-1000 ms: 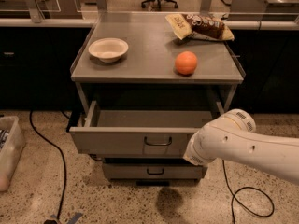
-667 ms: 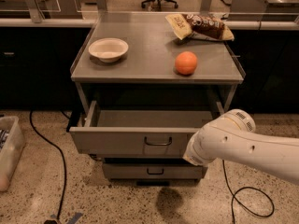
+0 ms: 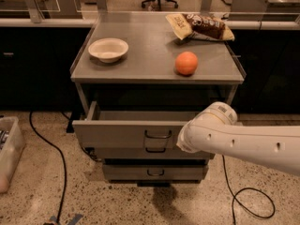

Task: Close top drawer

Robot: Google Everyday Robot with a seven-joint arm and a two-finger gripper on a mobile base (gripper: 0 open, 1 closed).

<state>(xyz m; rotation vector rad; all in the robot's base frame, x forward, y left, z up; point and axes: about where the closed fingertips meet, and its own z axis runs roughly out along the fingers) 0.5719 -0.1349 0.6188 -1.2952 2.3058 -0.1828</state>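
Note:
The top drawer (image 3: 122,134) of the grey metal cabinet stands pulled out, and its shallow inside shows empty. Its small dark handle (image 3: 158,135) sits at the centre of the front panel. My white arm (image 3: 225,137) reaches in from the right, and its rounded end lies against the right part of the drawer's front. My gripper is hidden behind that arm end, at the drawer's front right.
On the cabinet top (image 3: 140,55) are a white bowl (image 3: 108,49), an orange (image 3: 186,63) and a snack bag (image 3: 199,27). Two shut drawers (image 3: 154,172) lie below. Black cables (image 3: 61,163) run on the floor, and a plastic bin (image 3: 7,151) stands at the left.
The arm end has moved in toward the cabinet with the drawer front. The top drawer's front panel sits slightly further in than before.

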